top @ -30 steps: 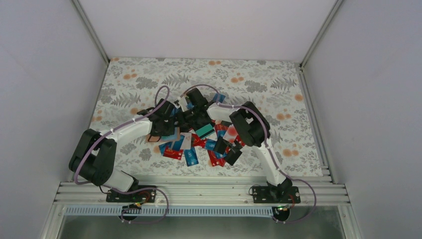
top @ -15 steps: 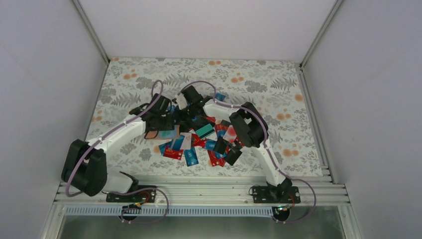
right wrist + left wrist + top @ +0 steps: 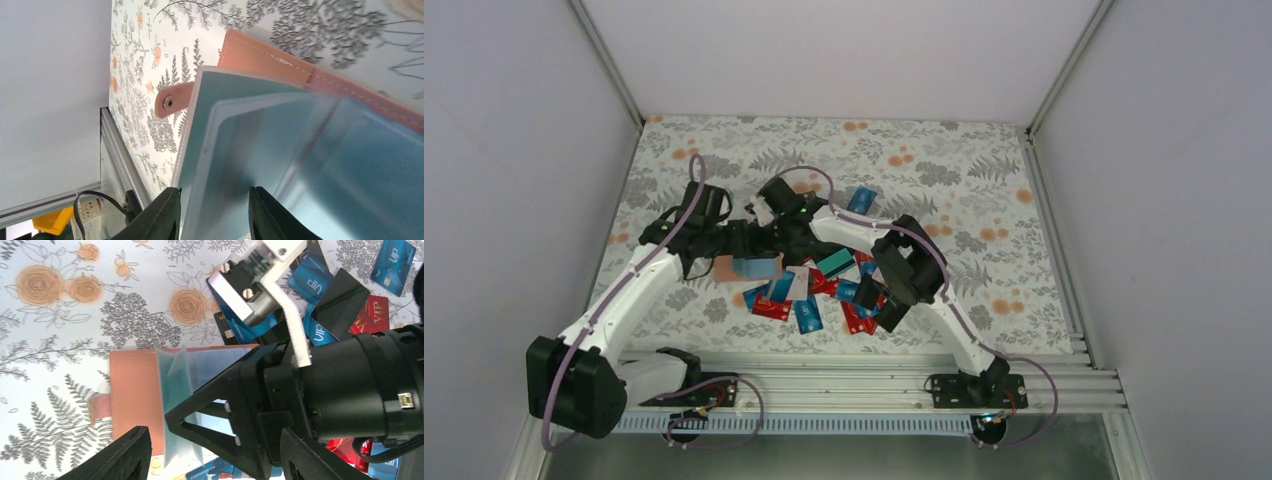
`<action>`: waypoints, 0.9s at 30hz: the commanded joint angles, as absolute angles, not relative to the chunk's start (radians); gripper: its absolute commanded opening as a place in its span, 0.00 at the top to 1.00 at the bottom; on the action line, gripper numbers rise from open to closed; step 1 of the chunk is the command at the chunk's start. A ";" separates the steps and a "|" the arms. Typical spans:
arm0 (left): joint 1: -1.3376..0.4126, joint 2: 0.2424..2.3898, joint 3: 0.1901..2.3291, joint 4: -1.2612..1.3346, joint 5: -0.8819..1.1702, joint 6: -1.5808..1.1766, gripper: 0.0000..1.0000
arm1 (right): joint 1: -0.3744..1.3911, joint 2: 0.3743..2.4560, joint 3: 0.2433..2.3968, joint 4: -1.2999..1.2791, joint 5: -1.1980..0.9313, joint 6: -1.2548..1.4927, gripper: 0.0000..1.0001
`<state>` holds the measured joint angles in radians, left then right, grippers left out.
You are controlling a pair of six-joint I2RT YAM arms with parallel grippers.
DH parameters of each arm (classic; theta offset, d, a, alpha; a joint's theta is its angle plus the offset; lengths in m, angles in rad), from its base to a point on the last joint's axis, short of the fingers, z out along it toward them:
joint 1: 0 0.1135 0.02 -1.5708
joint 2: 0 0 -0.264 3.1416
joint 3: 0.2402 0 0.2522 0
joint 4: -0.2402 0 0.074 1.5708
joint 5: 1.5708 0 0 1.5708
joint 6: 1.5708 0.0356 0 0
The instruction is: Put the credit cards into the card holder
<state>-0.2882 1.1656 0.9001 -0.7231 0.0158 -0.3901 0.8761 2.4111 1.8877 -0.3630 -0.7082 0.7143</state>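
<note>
The card holder (image 3: 135, 390) lies open on the floral cloth, tan cover flat, its pale blue clear sleeves (image 3: 175, 385) fanned up. In the top view it is the card holder (image 3: 727, 268) left of the pile of credit cards (image 3: 824, 290). My right gripper (image 3: 212, 215) is open, its jaws standing apart around the sleeve edges (image 3: 215, 150) without pinching them. My left gripper (image 3: 215, 462) is open well above the holder, with nothing in it; the right gripper's black finger (image 3: 225, 405) crosses between its jaws. Both grippers meet over the holder, left gripper (image 3: 736, 243), right gripper (image 3: 769, 240). Blue and red cards (image 3: 367, 315) lie beyond.
A single blue card (image 3: 861, 198) lies apart behind the pile. The holder's snap tab (image 3: 170, 102) sticks out toward the left wall. An aluminium rail (image 3: 824, 385) runs along the near edge, and white walls close in on three sides.
Both grippers have opened. The left arm has drawn back to the left, and the right gripper has followed left over the holder, whose sleeves now stand exposed.
</note>
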 commanded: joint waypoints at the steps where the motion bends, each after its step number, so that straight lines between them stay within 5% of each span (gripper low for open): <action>1: -0.261 1.117 0.909 -0.755 0.067 -0.332 0.34 | 0.924 2.470 2.005 -0.399 -0.689 0.778 0.62; 12: -0.223 0.979 0.900 -0.830 0.082 -0.306 0.34 | 0.956 2.649 2.262 -0.378 -0.766 0.836 0.51; 27: -0.223 0.953 0.930 -0.871 0.127 -0.350 0.34 | 0.924 2.458 2.169 -0.389 -0.820 0.657 0.39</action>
